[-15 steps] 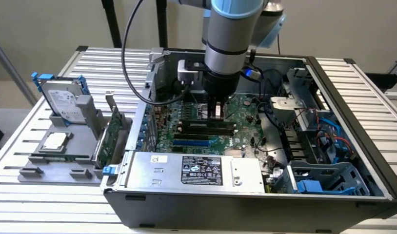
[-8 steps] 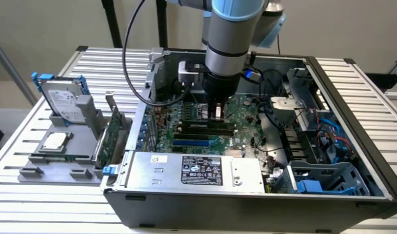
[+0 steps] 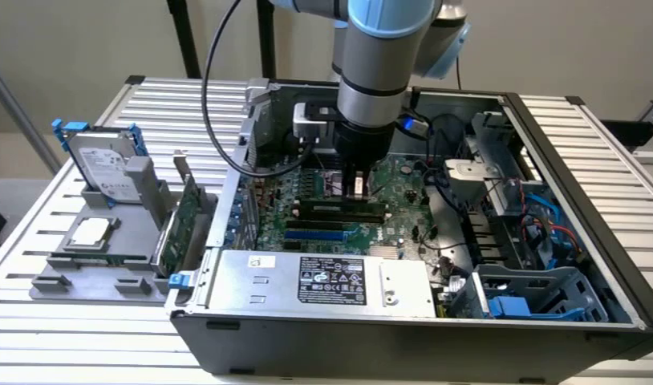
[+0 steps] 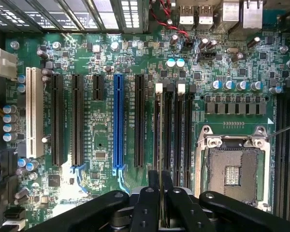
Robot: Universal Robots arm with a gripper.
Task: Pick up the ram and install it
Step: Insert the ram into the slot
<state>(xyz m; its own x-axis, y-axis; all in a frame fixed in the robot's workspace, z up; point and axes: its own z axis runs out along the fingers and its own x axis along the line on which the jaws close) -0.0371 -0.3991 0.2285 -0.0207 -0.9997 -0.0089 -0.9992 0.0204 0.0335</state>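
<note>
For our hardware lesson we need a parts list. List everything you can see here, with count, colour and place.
computer case: one, dark grey, on slatted table
motherboard: one, green, inside case
long slot: one, blue, on motherboard
power supply: one, silver, inside case
hard drive: one, silver, in grey holder beside case
expansion card: one, green, same holder
ram: one, edge-on, over black slot
gripper: one, black, shut on ram
arm: one, grey-blue, above motherboard
</note>
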